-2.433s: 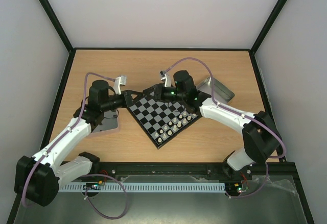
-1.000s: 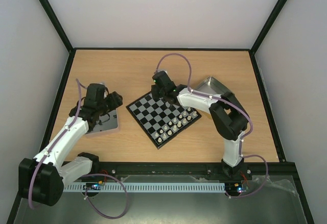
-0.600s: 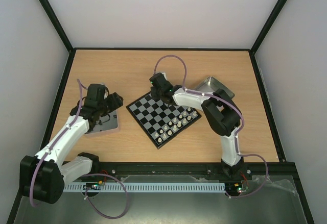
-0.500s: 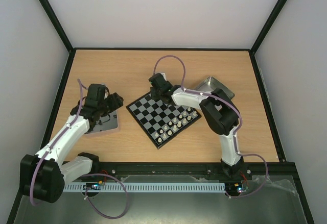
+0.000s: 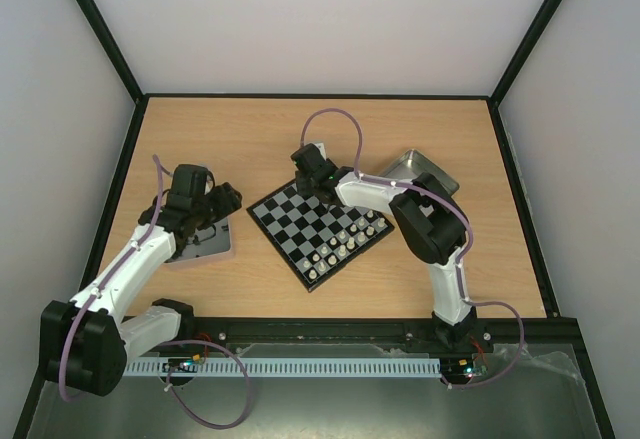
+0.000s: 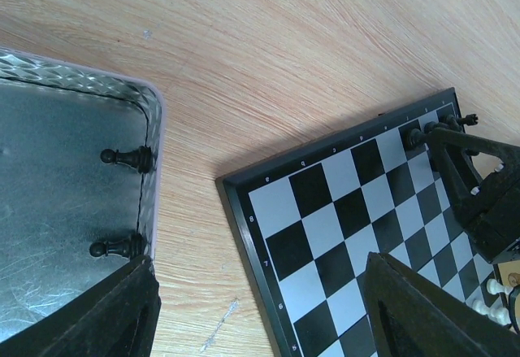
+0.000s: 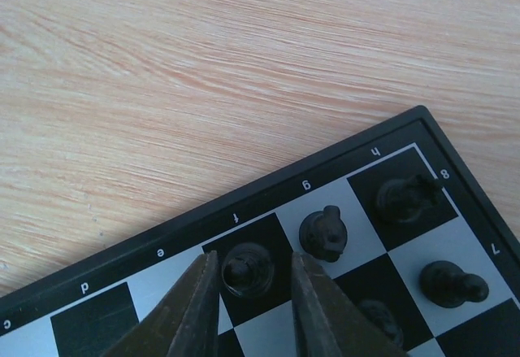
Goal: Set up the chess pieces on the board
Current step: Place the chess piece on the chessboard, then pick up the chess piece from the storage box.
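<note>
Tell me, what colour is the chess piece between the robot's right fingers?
Black. The chess piece shows best in the right wrist view.

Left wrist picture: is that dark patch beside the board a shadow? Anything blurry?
Left wrist view: yes, a soft shadow lies on the wood beside the board; the tin shows mottled reflections. Right wrist view: near fingers look blurred, black pieces sharp.

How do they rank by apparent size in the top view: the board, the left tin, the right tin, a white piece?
1. The board.
2. The left tin and the right tin; arms cover part of each, so unranked.
3. The white piece.
</note>
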### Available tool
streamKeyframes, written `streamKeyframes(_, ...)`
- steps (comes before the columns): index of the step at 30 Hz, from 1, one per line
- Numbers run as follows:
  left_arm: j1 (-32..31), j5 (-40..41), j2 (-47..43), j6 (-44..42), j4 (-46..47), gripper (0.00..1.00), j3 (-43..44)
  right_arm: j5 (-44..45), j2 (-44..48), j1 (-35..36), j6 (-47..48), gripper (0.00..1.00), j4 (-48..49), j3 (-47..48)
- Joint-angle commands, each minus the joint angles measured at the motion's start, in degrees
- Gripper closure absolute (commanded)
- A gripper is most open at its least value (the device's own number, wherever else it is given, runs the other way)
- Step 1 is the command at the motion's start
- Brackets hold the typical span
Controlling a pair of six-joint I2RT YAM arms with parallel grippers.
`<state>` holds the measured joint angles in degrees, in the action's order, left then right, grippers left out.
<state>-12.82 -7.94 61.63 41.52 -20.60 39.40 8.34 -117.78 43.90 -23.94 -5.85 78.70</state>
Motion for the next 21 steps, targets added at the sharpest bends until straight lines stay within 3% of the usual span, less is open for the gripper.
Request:
streamKeyframes(1, 0.4, 0.5, 0.3, -0.3, -1.4, 0.29, 1.5, -0.3, 0.9, 0.2, 0.4, 0.73, -1.3, 1.7)
streamKeyframes(15, 1.5, 5.8, -3.2, 1.4, -2.8, 0.3, 0.1, -2.0, 11.9, 0.0, -3.5, 0.66, -3.5, 0.6)
streamKeyframes(21, 5.8, 6.0, -2.3, 2.1, -2.0, 0.54, -3.0, -5.4, 18.7, 0.0, -7.1, 0.66, -2.3, -5.4)
